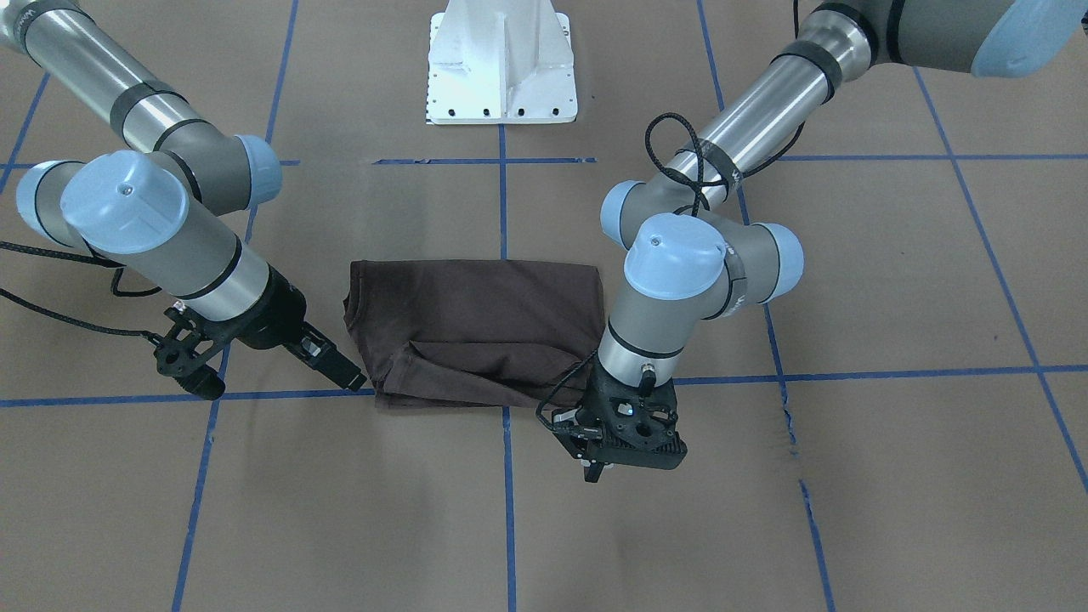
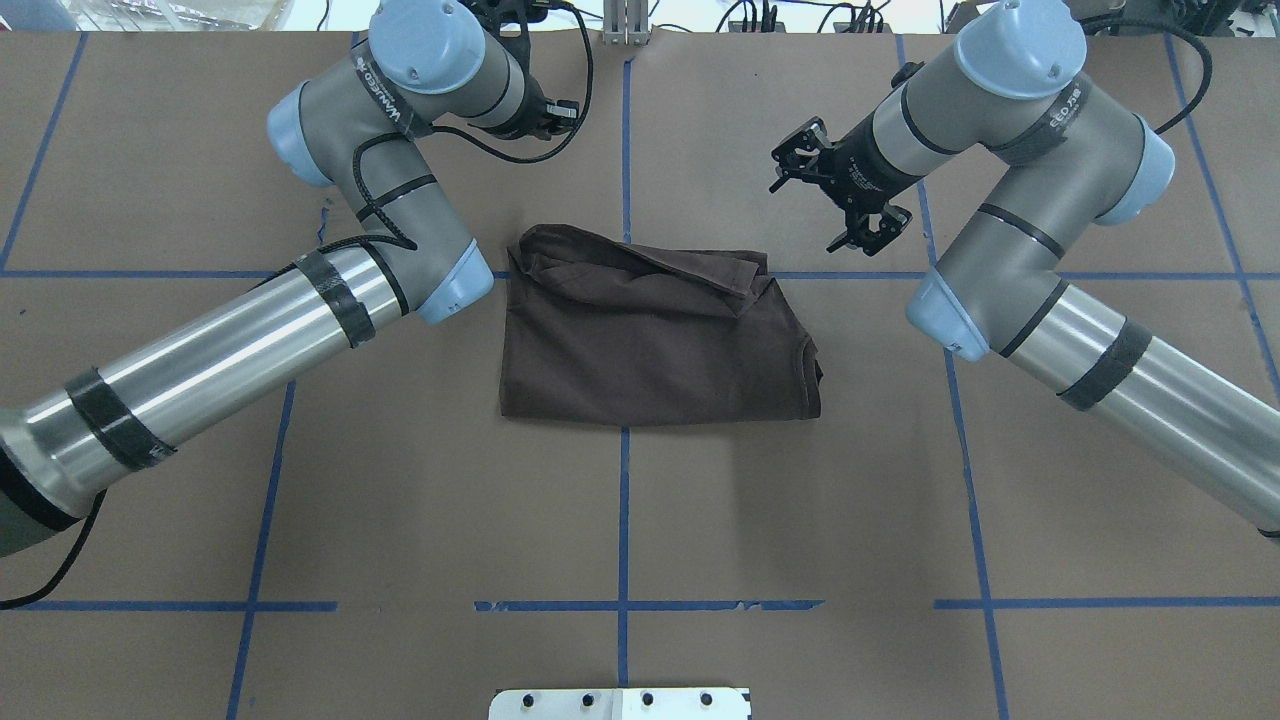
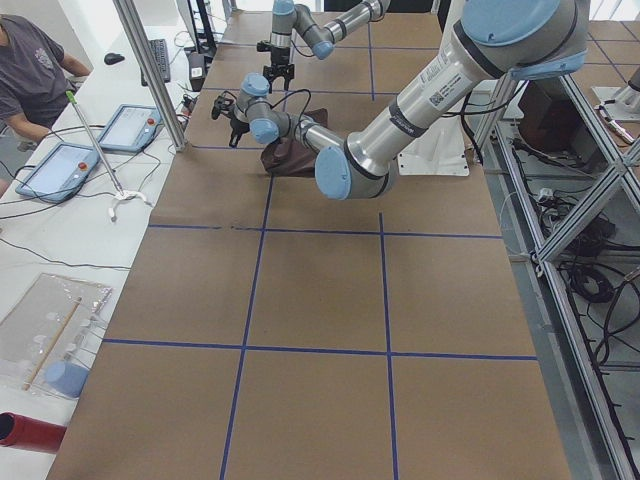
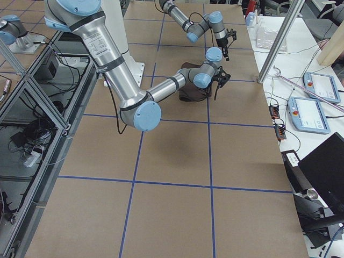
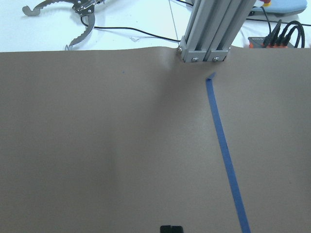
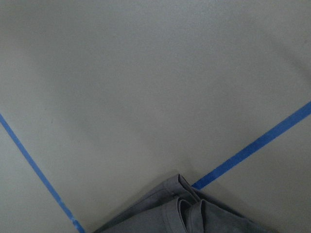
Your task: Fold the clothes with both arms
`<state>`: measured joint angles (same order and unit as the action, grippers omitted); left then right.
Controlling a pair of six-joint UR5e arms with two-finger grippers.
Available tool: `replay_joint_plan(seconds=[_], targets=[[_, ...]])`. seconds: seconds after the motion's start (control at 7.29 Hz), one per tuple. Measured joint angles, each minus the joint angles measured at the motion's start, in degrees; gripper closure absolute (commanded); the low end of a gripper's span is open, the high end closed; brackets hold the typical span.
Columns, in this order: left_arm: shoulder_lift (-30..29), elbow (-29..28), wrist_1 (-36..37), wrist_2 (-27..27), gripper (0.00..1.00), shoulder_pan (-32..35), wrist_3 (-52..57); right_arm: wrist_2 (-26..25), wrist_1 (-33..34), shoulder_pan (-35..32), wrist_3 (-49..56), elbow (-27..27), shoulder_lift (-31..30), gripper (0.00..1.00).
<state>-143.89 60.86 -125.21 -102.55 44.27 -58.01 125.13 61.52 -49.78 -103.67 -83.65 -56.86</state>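
Note:
The dark brown T-shirt (image 1: pixel 476 323) lies folded into a rough rectangle at the middle of the table, and also shows in the overhead view (image 2: pixel 650 350). A loose fold runs along its far edge. My right gripper (image 1: pixel 359 382) looks open and empty, with its tip at the table right next to the shirt's far corner. That corner (image 6: pixel 194 216) shows at the bottom of the right wrist view. My left gripper (image 1: pixel 592 472) points down just past the shirt's other far corner. It holds nothing and looks shut. Its tip (image 5: pixel 170 228) shows over bare table.
The white bolted pedestal (image 1: pixel 501 68) stands at the robot's side of the table. Blue tape lines (image 2: pixel 624 520) cross the brown table. An aluminium post (image 5: pixel 209 29) stands at the far table edge. An operator (image 3: pixel 35 70) and tablets (image 3: pixel 130 125) are beside it.

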Motion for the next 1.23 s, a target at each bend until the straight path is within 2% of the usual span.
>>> replay_joint_plan(seconds=[0.27, 0.55, 1.23], targets=[[3.74, 10.13, 8.16, -3.56, 1.00, -3.66, -0.47, 0.01, 0.39, 0.60, -0.78, -1.41, 0.32, 0.00], [5.64, 14.60, 11.55, -5.49, 1.00, -8.01, -3.30, 0.08, 0.59, 0.78, -1.20, -2.33, 0.24, 0.00], [1.59, 7.47, 11.47, -5.52, 1.00, -10.08, -3.95, 0.11, 0.62, 0.70, -1.27, -3.04, -0.37, 0.00]])
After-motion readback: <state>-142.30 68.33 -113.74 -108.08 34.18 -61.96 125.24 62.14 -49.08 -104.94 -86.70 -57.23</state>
